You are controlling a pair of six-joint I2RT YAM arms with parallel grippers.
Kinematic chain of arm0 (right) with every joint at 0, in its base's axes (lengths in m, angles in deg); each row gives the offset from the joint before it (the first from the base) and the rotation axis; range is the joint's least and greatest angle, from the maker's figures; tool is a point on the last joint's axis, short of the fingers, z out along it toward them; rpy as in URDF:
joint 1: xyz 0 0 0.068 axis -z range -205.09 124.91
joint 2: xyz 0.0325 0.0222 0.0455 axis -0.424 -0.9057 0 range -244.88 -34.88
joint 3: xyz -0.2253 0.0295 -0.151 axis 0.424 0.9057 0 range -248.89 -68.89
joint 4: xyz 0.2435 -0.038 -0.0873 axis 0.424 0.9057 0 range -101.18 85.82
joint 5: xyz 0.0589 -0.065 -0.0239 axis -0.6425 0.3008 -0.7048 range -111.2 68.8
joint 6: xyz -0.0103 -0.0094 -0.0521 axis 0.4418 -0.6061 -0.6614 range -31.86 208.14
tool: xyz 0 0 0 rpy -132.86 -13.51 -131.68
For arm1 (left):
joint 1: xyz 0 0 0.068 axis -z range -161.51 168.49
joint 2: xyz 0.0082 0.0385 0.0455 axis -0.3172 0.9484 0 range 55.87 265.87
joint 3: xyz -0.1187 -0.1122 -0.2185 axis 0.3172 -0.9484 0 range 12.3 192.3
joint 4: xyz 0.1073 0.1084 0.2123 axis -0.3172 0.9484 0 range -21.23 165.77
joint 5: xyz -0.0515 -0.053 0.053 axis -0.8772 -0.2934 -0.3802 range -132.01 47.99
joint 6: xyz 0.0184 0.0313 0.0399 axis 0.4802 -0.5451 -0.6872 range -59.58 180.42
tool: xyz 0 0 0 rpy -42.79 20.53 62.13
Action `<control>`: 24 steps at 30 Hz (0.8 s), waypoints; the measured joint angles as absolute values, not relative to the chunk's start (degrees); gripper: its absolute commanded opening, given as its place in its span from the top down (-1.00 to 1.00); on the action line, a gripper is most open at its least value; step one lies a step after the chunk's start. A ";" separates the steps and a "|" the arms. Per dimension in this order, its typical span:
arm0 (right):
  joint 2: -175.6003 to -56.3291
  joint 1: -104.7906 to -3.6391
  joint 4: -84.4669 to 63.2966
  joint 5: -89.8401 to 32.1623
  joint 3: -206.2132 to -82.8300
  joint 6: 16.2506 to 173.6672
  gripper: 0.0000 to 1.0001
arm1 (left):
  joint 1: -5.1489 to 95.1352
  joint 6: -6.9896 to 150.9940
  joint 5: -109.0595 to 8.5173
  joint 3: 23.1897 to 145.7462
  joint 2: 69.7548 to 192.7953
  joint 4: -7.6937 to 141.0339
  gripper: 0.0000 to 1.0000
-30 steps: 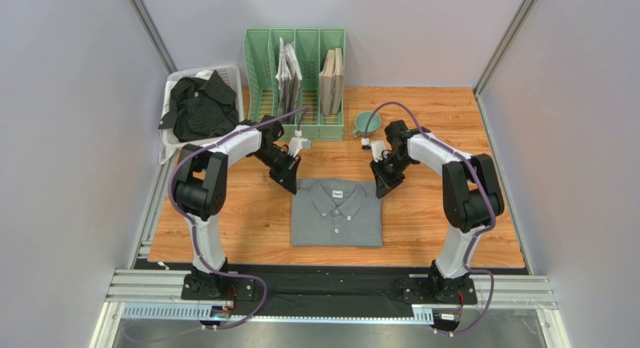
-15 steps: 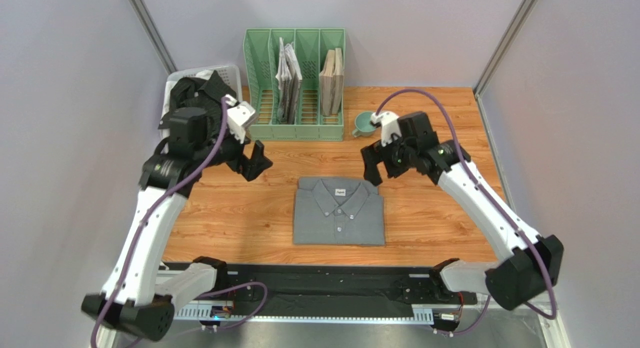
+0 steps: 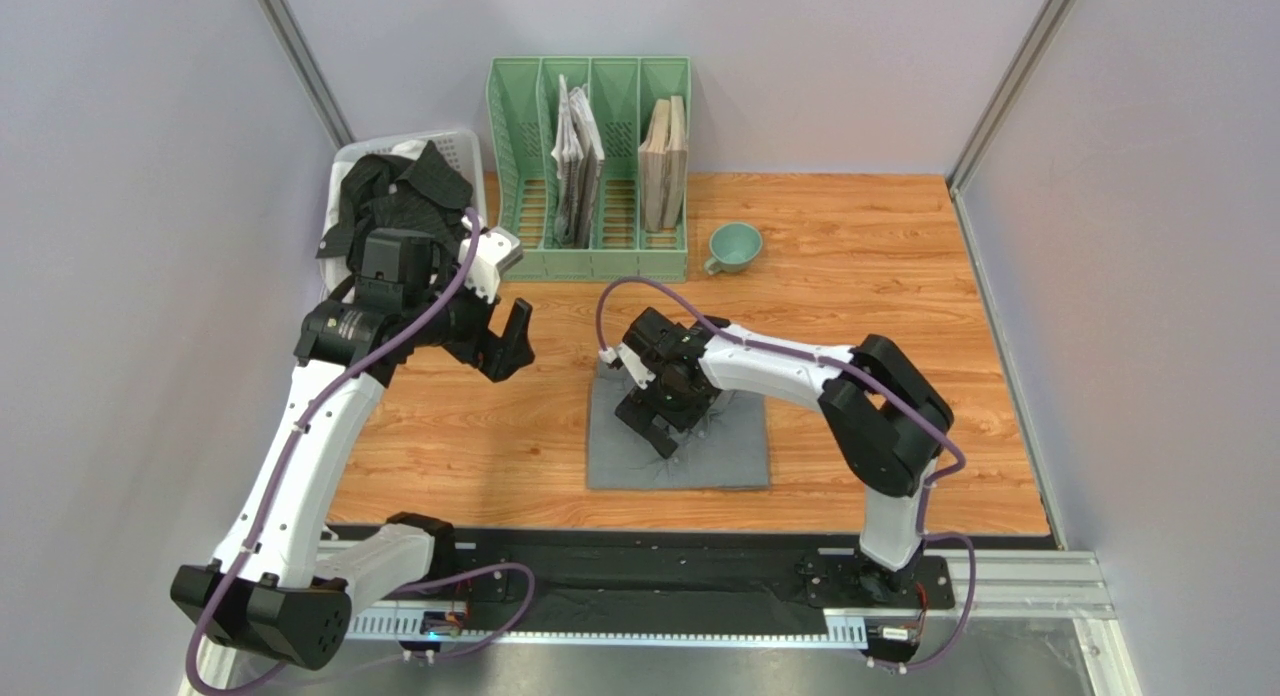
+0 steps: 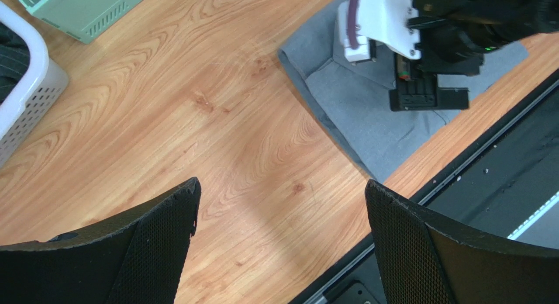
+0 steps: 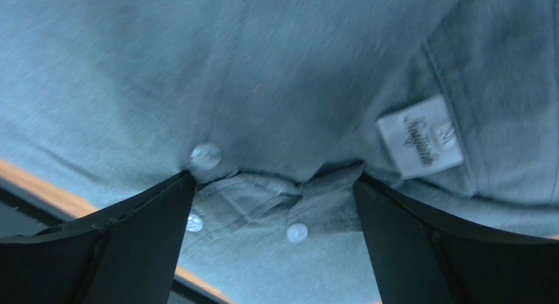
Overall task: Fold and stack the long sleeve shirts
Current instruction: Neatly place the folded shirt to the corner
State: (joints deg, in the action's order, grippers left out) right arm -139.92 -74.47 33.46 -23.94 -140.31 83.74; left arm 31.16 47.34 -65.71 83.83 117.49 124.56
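A plain grey long sleeve shirt [image 3: 730, 450] lies folded on the wooden table, collar toward the back. My right gripper [image 3: 661, 423] is down over its collar area, open. Up close, its fingers [image 5: 131, 232] straddle the button placket just below the collar and white label [image 5: 420, 137] of the grey shirt [image 5: 295, 68], with nothing pinched. The black striped shirt [image 3: 394, 204] sits crumpled in the white basket [image 3: 460, 137]. My left gripper [image 3: 511, 341] hovers open above bare wood, left of the grey shirt [image 4: 367, 114]; this gripper [image 4: 281, 194] is empty.
A green file rack [image 3: 589, 164] with papers stands at the back centre. A teal cup [image 3: 733, 246] sits to its right. The basket's rim [image 4: 36, 61] shows in the left wrist view's corner. The table's front edge meets a black rail [image 3: 646, 554].
Both grippers left the grey shirt's upper corners, opened and rose. The right arm has since swung left and down onto the shirt's collar area; the left arm has hardly moved.
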 measured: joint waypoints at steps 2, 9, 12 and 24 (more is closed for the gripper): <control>-142.06 -73.51 33.66 -24.07 -141.05 83.37 -1.00 | 31.16 47.01 -65.71 84.00 117.49 125.20 -0.98; -136.03 -57.49 31.78 -27.57 -133.40 73.82 -1.00 | 31.16 45.83 -65.95 84.50 119.48 126.29 -0.98; -131.68 -45.78 33.27 -27.44 -128.17 63.65 -1.00 | 31.16 45.31 -66.85 84.48 119.96 126.20 -0.98; -138.15 -20.86 52.63 -30.26 -150.29 45.18 -0.99 | 31.16 43.76 -68.73 84.46 122.37 125.02 -0.98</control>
State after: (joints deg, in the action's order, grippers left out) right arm -138.15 -20.86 52.63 -30.26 -150.29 45.18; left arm 31.16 43.76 -68.73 84.46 122.37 125.02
